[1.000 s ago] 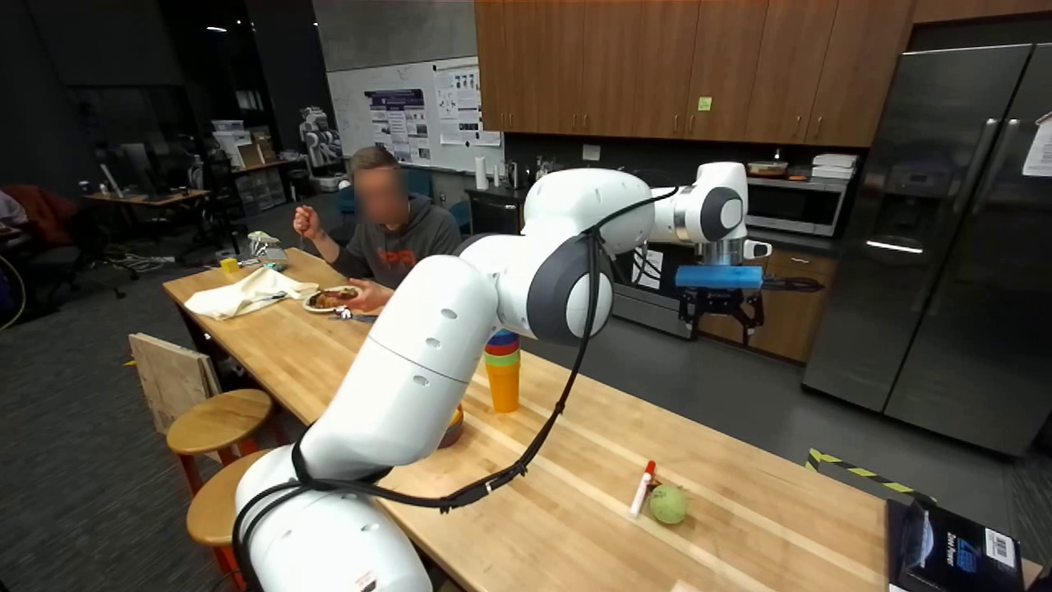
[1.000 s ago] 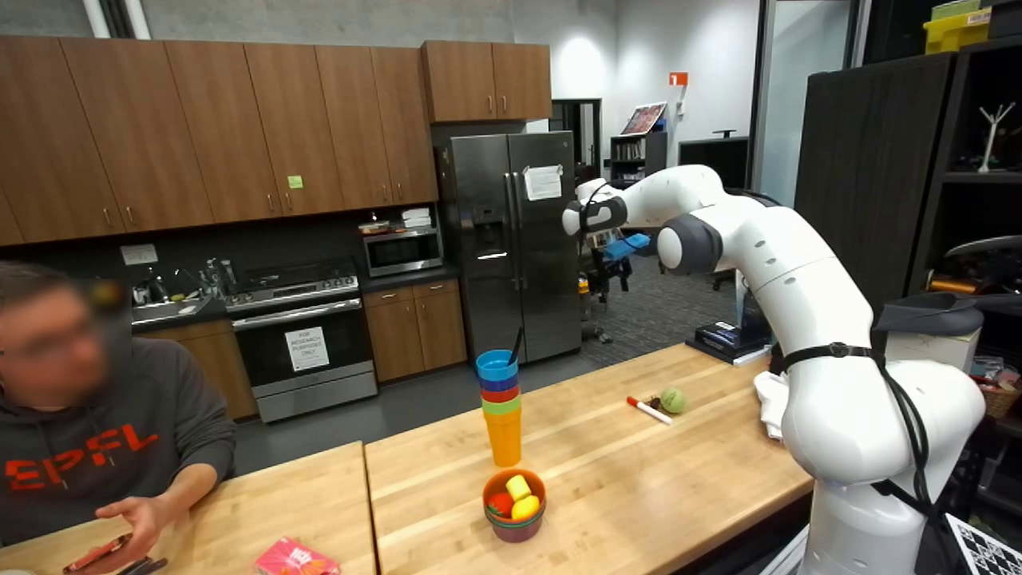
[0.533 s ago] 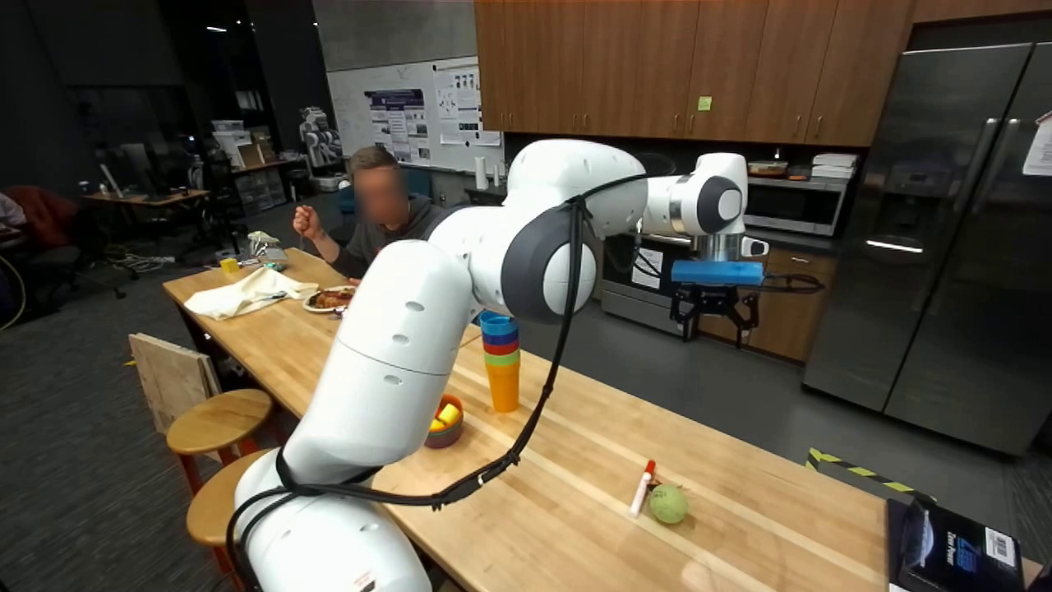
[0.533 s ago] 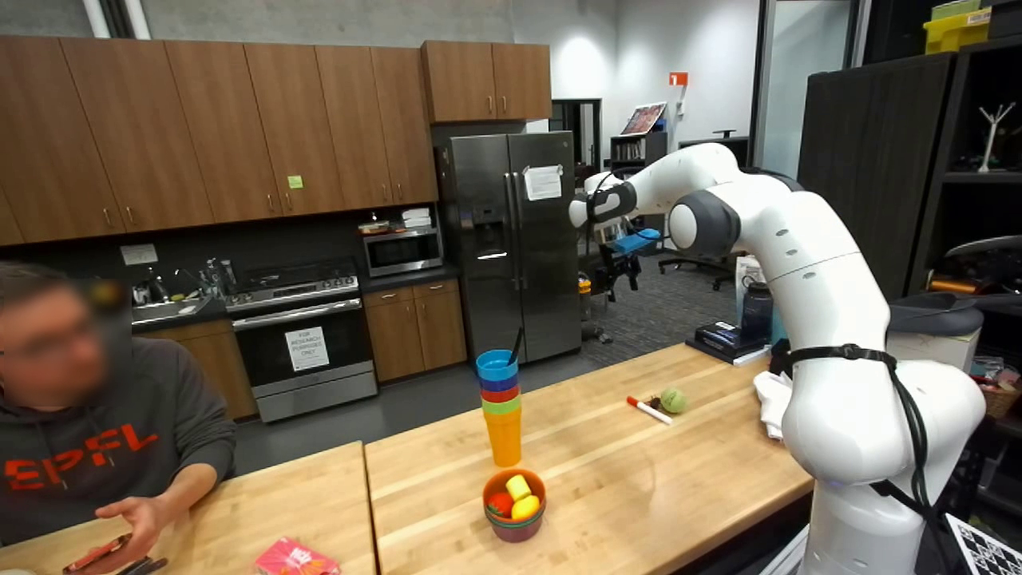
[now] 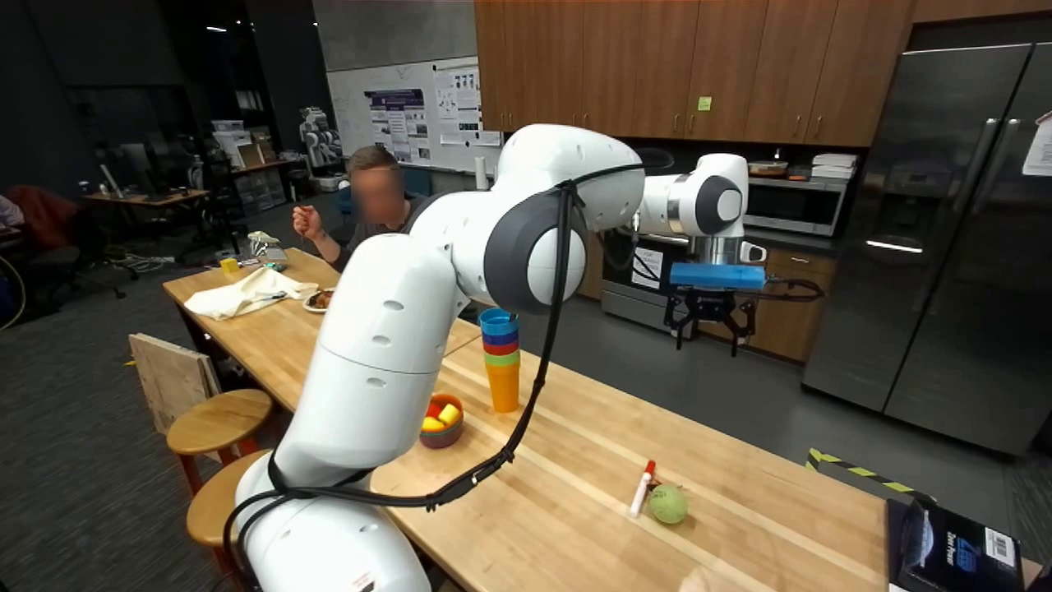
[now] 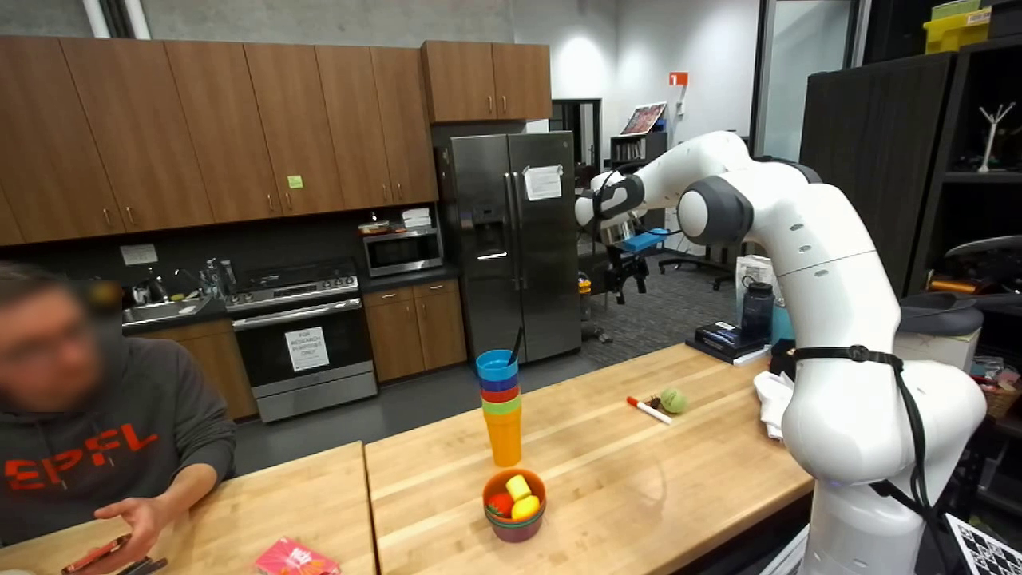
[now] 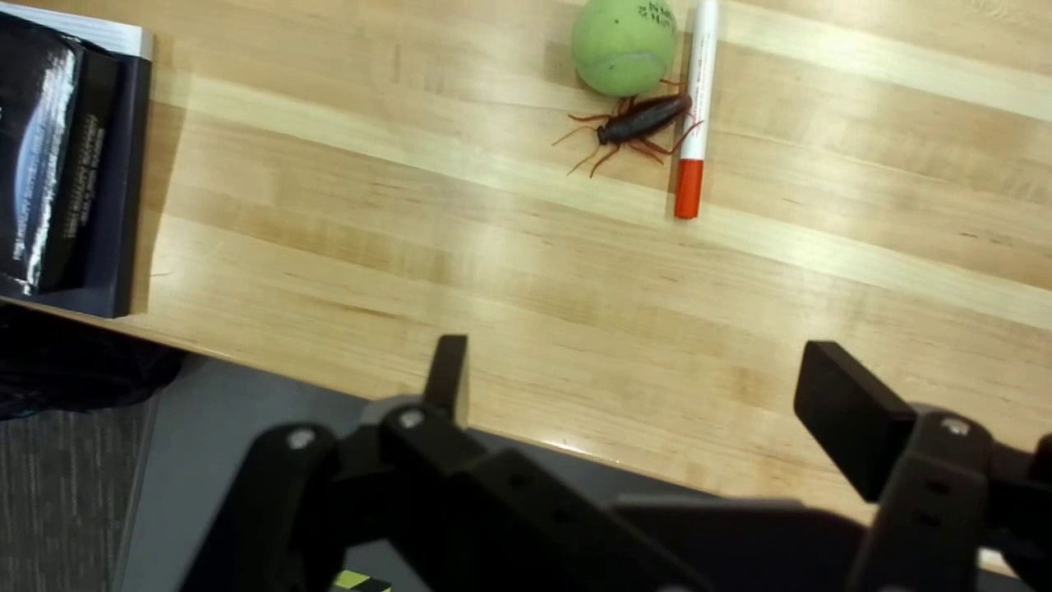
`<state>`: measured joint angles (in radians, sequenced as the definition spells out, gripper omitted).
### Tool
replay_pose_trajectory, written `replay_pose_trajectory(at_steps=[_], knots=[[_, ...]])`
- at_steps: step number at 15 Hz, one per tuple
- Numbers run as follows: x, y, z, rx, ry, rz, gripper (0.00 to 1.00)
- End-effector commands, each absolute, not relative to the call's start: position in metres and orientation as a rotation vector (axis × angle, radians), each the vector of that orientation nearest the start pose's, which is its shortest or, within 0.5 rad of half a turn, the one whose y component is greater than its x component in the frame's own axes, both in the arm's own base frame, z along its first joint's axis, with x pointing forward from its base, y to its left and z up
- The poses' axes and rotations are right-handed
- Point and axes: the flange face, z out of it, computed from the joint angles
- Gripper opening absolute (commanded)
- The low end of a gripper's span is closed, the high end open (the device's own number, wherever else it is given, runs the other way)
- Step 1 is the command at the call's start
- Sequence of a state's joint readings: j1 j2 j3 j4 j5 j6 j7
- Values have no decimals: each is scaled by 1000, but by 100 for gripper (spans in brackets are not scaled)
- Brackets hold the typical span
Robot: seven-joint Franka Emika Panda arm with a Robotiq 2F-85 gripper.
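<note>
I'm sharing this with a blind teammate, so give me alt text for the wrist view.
Open jaws, holding nothing, show at the bottom of the frame, over the edge of a wooden table. Above them in the picture, a roach, a green ball and a red-capped marker lie close together. A black box sits at upper left.

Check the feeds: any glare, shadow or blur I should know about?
Wrist view: glare streaks the black box, with a shadow beside it on the table; ball and marker look sharp, the gripper softer. Both exterior views: the man's face is blurred.
</note>
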<state>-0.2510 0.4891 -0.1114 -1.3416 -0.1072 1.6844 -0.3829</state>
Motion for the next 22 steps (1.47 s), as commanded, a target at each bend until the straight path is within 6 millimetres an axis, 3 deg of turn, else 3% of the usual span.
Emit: replay_pose_trajectory(at_steps=[1, 7, 10, 15, 17, 22], knots=[[642, -239, 438, -3220, -80, 313, 100], [626, -237, 434, -3277, -109, 257, 100], [606, -258, 427, -3311, -68, 250, 100], [553, -291, 420, -3349, 57, 277, 100], [530, -287, 412, -3350, 66, 288, 100], [483, -259, 369, -3355, 73, 452, 100]])
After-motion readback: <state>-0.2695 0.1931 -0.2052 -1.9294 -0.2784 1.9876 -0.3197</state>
